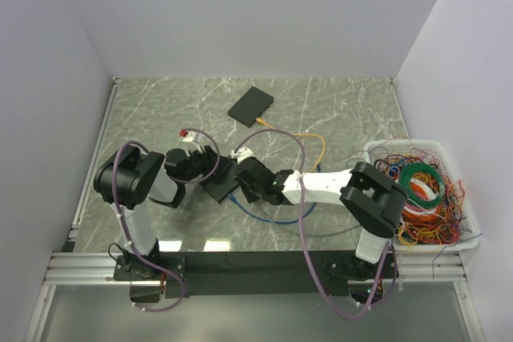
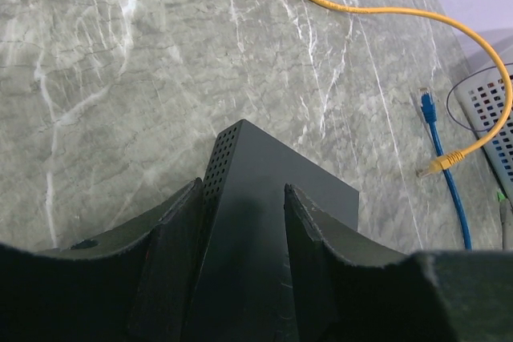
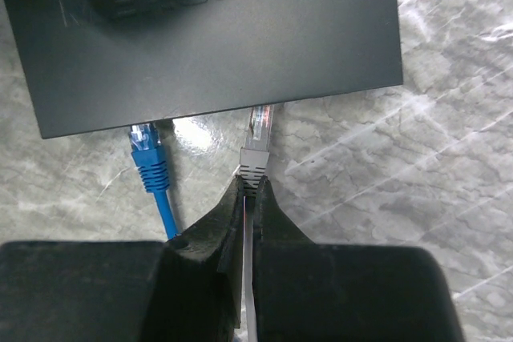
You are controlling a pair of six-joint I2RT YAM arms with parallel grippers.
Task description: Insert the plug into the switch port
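Note:
The black switch (image 3: 208, 38) fills the top of the right wrist view, and a blue plug (image 3: 148, 154) sits in its near edge. To the right of that, a grey plug (image 3: 258, 130) with a clear tip points at the same edge, its tip just reaching it. My right gripper (image 3: 250, 190) is shut on the grey plug's ribbed boot and cable. My left gripper (image 2: 240, 222) is part open at the switch (image 2: 272, 190). From above, both grippers meet at the switch (image 1: 218, 180) in the middle of the table.
A second black box (image 1: 250, 106) lies farther back with a yellow cable (image 1: 309, 138) running from it. A white basket (image 1: 405, 150) full of coloured cables stands at the right edge. A blue cable (image 1: 264, 215) loops under my right arm. Loose blue and yellow plugs (image 2: 437, 162) lie right of the switch.

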